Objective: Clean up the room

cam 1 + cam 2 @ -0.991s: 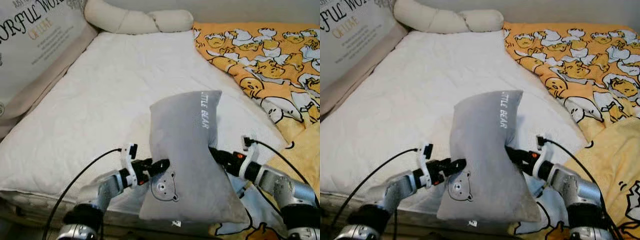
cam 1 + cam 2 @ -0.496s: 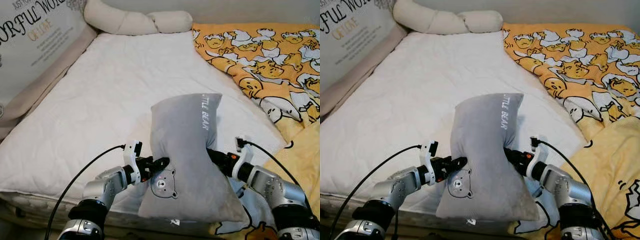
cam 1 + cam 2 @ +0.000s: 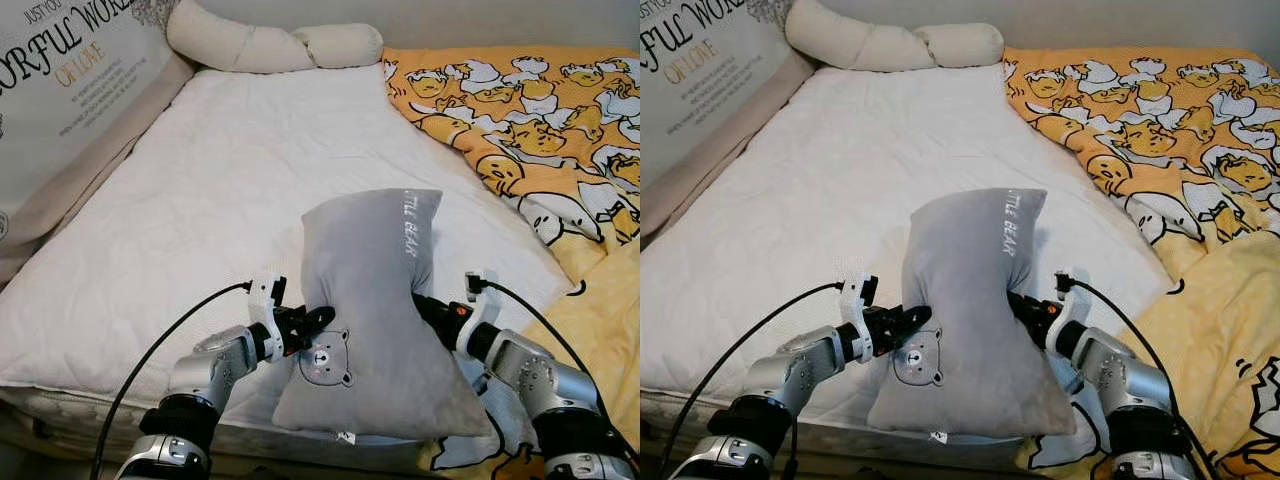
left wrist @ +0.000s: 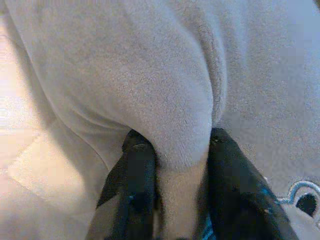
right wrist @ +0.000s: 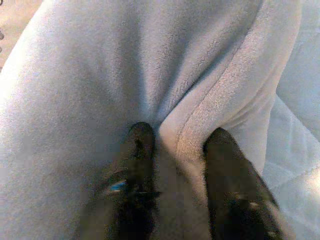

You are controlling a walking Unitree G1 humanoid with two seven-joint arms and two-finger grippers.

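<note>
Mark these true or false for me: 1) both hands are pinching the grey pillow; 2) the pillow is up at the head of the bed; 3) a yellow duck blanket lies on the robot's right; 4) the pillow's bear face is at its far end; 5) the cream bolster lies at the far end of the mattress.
1) True. The left hand and right hand each grip a fold of the pillow from opposite sides.
2) False. It is at the near edge of the mattress.
3) True. The blanket covers the right side.
4) False. The bear is at the near end; lettering runs along the far end.
5) True. The bolster lies there.
</note>
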